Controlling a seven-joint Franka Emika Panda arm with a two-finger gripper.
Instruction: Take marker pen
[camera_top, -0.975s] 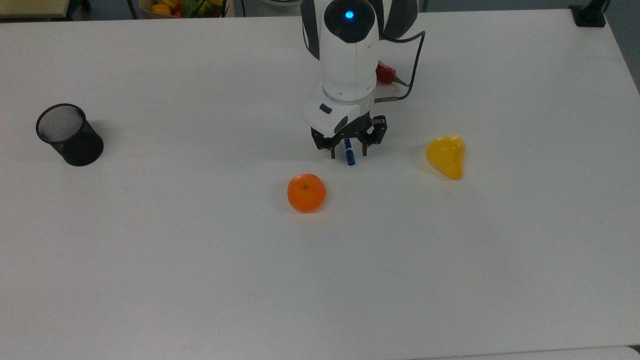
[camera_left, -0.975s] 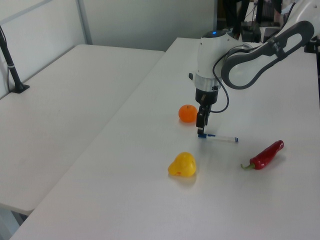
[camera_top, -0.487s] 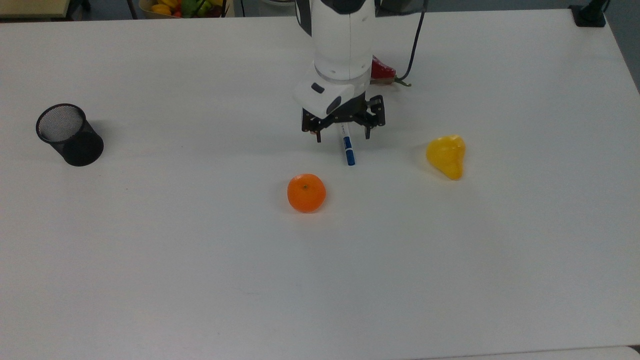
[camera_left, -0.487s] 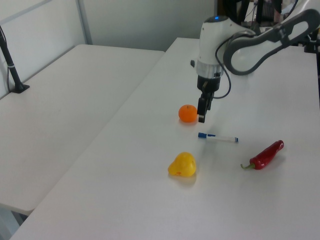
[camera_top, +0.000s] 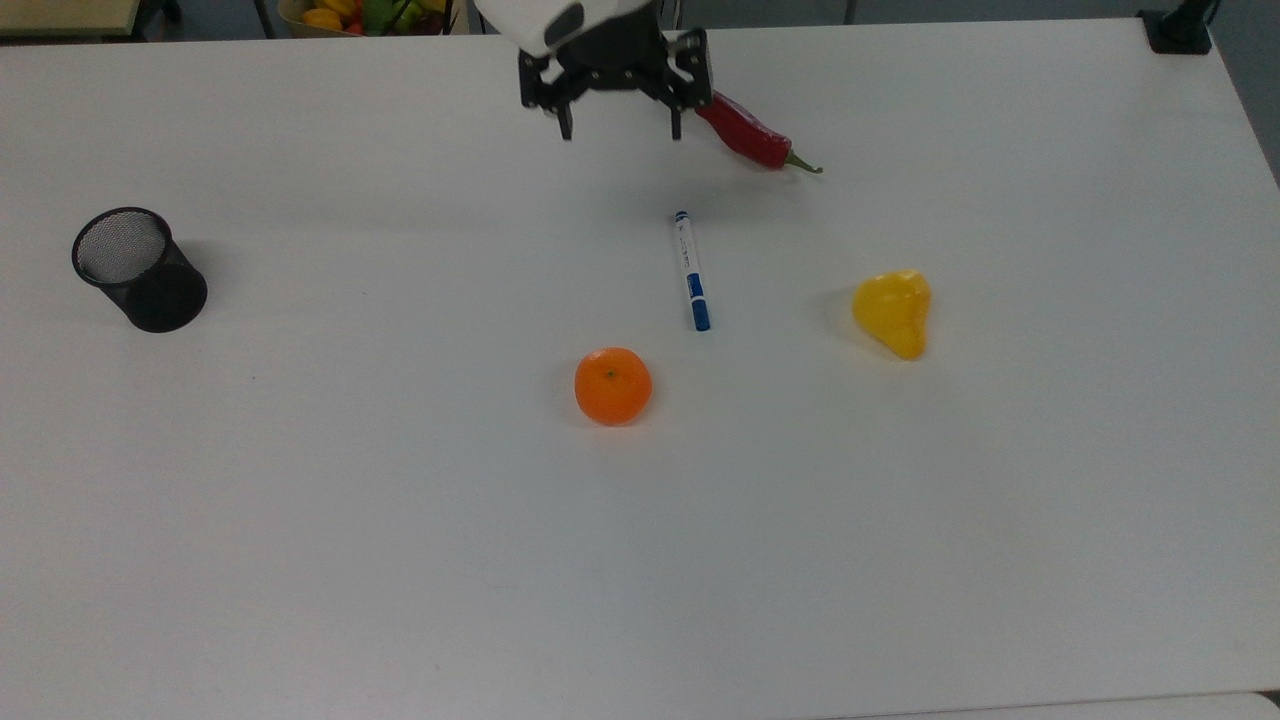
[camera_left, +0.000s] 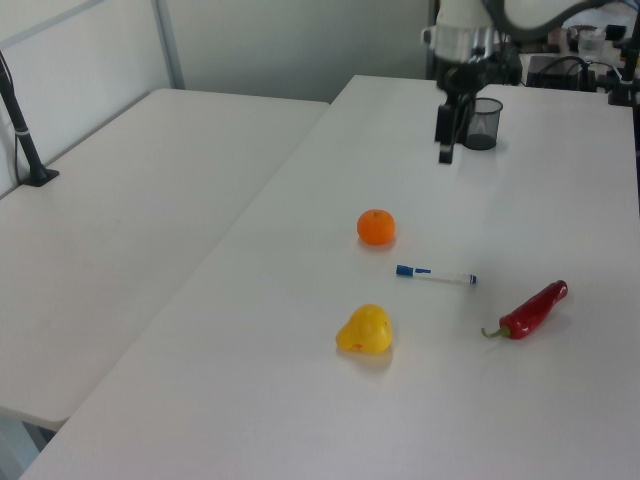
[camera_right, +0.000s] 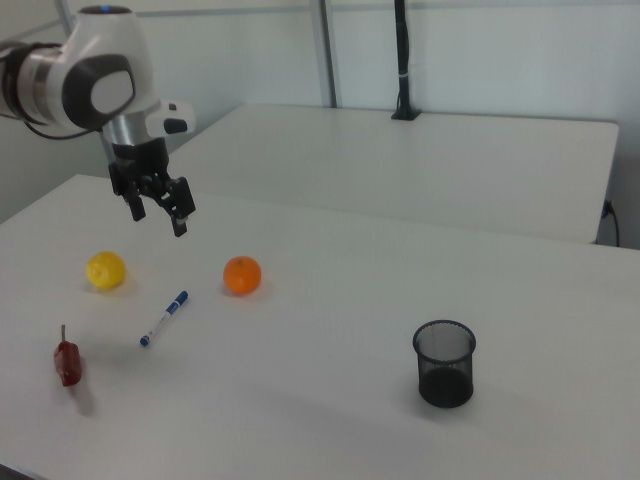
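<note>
End effector: the end effector hangs high above the counter near its far edge in the top view, its two fingers spread wide with nothing between them.
Marker pen: the marker pen lies flat and alone toward the middle of the counter, blue cap pointing at the near edge in the top view, well apart from the end effector.
Risk: as I judge it, the slim round barrel could roll or skid aside if one finger lands first; a descent off the barrel's line would close on air.
Neighbours: the orange sits near the cap end, so a stray approach might nudge it.
Count: one marker pen, one orange, one red chilli, one yellow pear, one black mesh cup.
</note>
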